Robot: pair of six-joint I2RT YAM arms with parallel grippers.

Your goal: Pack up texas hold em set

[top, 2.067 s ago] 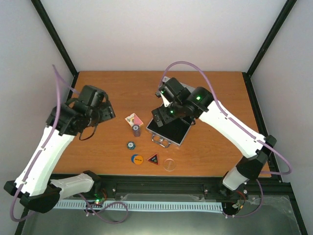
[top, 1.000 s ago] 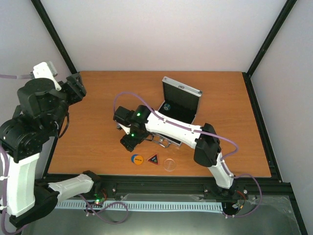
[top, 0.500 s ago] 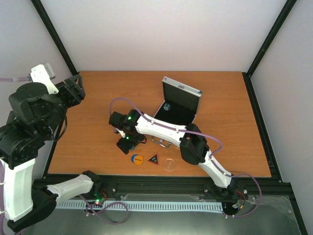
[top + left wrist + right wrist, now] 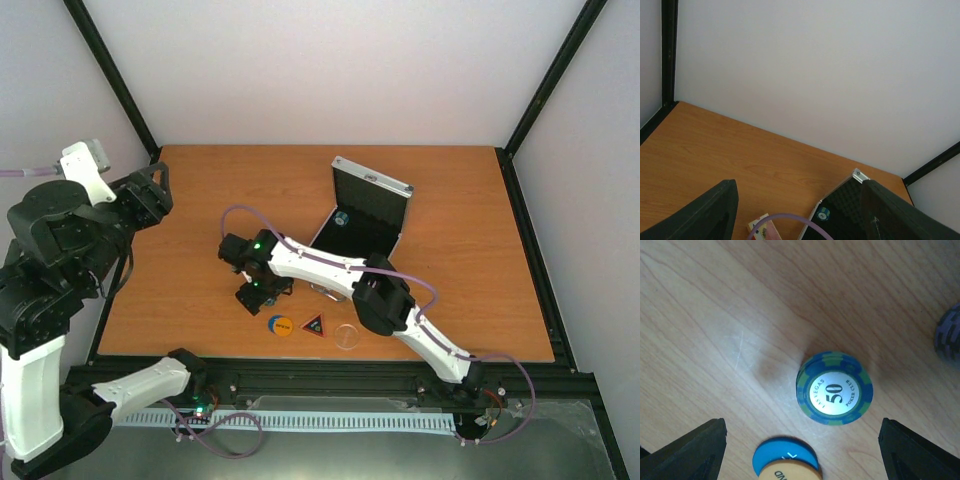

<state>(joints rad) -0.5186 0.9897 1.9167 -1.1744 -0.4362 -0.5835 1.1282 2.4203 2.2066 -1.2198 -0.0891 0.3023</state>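
Alignment looked like the crux of this step. The right gripper (image 4: 801,426) hung over the near-left part of the table (image 4: 200,190), its jaws spread wide with nothing between them. In the wrist view, the blue-and-green 50 chip stack (image 4: 835,395) lay just beyond the line between the fingertips (image 4: 705,440) and somewhat toward the right-hand one.

To pick it up well, the gripper probably needed to move forward until the stack was centred between the pads. It would then drop low enough to catch the bottom chip and close squarely, so the stack did not shear. The orange disc (image 4: 787,465) lay close on the near side and a dark purplish chip (image 4: 950,335) at the frame's right edge. Either could be nudged by a careless descent.

The silver case (image 4: 372,183) stood open right of and beyond the gripper, with one chip (image 4: 343,218) already on its black lining. The black-red triangle (image 4: 314,324) and the clear disc (image 4: 347,336) waited along the near edge. The card pack (image 4: 762,226) showed only in the left wrist view, beside the case. The left gripper (image 4: 797,187) was raised at the far left, jaws apart and empty.
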